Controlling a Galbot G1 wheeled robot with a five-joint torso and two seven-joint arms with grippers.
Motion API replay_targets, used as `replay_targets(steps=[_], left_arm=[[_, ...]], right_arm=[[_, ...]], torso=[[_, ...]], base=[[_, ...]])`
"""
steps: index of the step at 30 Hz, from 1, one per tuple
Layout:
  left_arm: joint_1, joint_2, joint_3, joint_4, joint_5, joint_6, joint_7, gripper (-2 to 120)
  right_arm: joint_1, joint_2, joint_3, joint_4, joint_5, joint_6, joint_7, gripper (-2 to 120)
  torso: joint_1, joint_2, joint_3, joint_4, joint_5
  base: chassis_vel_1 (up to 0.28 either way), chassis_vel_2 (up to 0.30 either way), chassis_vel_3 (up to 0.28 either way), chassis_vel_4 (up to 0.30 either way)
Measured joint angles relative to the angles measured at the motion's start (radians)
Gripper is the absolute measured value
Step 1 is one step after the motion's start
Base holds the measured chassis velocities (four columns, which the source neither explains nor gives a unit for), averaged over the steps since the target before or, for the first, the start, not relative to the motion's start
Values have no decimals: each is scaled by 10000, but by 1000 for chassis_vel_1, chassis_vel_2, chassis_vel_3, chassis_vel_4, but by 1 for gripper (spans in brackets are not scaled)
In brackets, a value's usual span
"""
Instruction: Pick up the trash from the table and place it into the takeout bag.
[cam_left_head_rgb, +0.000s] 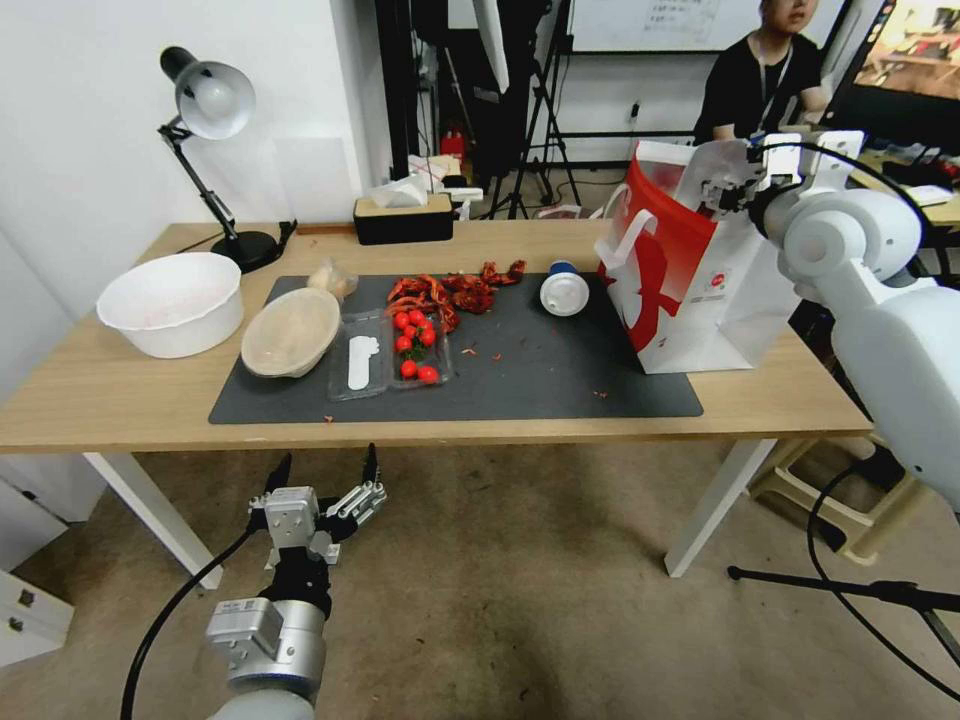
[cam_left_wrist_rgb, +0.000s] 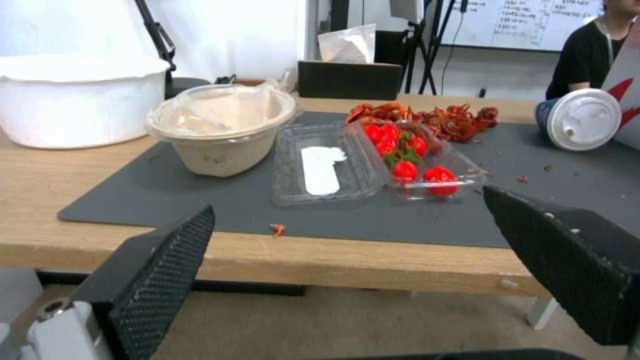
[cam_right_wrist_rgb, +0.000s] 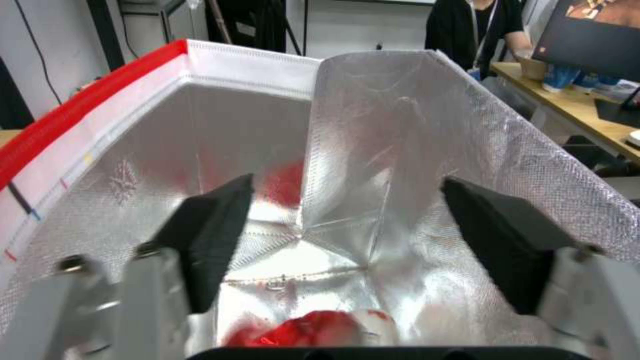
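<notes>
Nearest you, the left gripper (cam_left_head_rgb: 325, 478) hangs in front of the bench (cam_left_head_rgb: 120, 400) and a little higher than its top, over the floor, its jaws spread wide with nothing between them. On the bench's front half lies the dark grey mat (cam_left_head_rgb: 560, 385), and on its left part you have the shallow beige bowl (cam_left_head_rgb: 290, 332), tilted, with clear film over its top, touching the open clear box of red tomatoes (cam_left_head_rgb: 392, 352) just beside it. To the left of the mat, on bare wood, sits the big white bowl (cam_left_head_rgb: 172, 302). Farther back on the mat you can see a small beige wrinkly bundle (cam_left_head_rgb: 333, 277) behind the beige bowl, a pile of red shell scraps (cam_left_head_rgb: 455, 291) behind the tomatoes, and to their right one cup with a white lid (cam_left_head_rgb: 564, 290) lying on its side, lid facing you. At the right end of the bench stands the takeout bag (cam_left_head_rgb: 700, 290), upright and open. The right gripper (cam_right_wrist_rgb: 343, 227) is just inside its mouth, jaws apart and holding nothing; from the right wrist view you look down the silver lining to something red (cam_right_wrist_rgb: 300, 330) on the bag's bottom. Behind, along the bench's back edge, stand a desk lamp (cam_left_head_rgb: 205, 110) and a tissue box (cam_left_head_rgb: 403, 215).
</notes>
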Motion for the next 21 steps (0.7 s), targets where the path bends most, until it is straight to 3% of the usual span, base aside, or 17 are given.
replay_targets(steps=[2,5,14,21], left_arm=[[20,-12,4,-1,0,-14,0,100],[18,-21,10,-31,-1,-16,0,100],[-21,-30,-12,-35,-13,-29,0,100],[-41,-52,-32,14,-17,-167,76,100]], right_arm=[[-38,-14,-1,37,-20,7,-3,90],[-94,-41,27,107,-14,16,-3,98],[-465,-136,416,651,64,92,-21,100],[-1793,-632,1198,2668,155,1549,-340,100]], torso=[[-1,0,0,0,0],[0,0,0,0,1],[0,0,0,1,1],[0,-1,0,0,0]], base=[[0,0,0,0],[0,0,0,0],[0,0,0,0],[0,0,0,0]])
